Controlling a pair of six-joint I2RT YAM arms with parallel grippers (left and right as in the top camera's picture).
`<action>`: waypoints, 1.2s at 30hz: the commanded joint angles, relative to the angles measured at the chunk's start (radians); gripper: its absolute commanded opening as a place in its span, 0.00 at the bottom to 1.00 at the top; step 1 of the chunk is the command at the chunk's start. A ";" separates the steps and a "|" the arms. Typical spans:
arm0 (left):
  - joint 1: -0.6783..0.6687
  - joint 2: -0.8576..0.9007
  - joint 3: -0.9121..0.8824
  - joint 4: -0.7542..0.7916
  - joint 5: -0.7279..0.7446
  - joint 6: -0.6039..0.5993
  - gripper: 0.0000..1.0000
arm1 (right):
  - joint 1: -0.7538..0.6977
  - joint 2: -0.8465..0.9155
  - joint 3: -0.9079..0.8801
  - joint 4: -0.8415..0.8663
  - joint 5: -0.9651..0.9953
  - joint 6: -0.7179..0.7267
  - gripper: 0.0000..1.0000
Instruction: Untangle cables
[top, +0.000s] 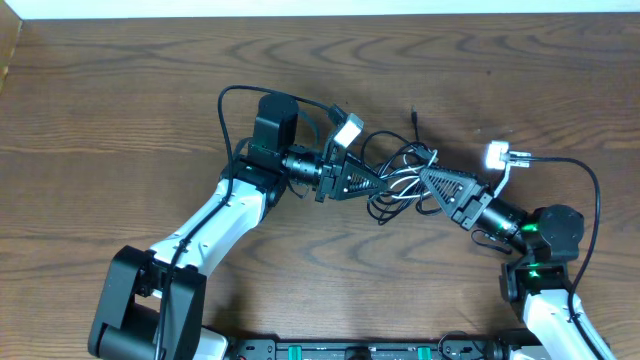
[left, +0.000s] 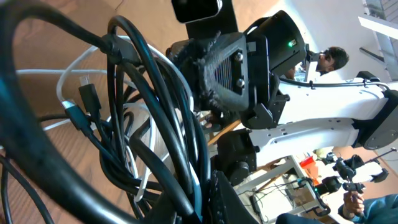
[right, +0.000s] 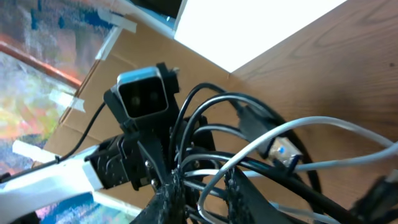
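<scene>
The cables (top: 401, 181), thin black and white cords, hang knotted in a bunch above the table's middle, between my two grippers. A loose black end (top: 413, 119) sticks out toward the far side. My left gripper (top: 384, 184) comes in from the left and is shut on black strands of the cables (left: 155, 93); its fingertips (left: 224, 198) show at the bottom of the left wrist view. My right gripper (top: 424, 176) comes in from the right. Its jaws (right: 208, 190) stand close together, with white and black strands (right: 249, 143) caught between them. A black plug (right: 283, 151) with a metal end hangs just beyond.
The wooden table (top: 150, 90) runs to a white edge at the back. A cardboard piece (top: 8, 50) sits at the far left corner. Each arm's own thick black cable (top: 594, 190) loops beside it. A black rail (top: 350, 350) lines the front edge.
</scene>
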 joint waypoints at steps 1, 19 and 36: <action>-0.009 -0.018 -0.007 0.005 0.038 0.016 0.08 | 0.024 0.007 0.004 0.002 -0.023 -0.034 0.13; -0.008 -0.018 -0.007 0.004 -0.277 -0.146 0.08 | 0.024 0.007 0.002 0.000 -0.417 -0.138 0.01; 0.022 -0.018 -0.007 -0.029 -0.290 -0.294 0.08 | 0.024 0.007 0.002 -0.238 0.072 -0.171 0.99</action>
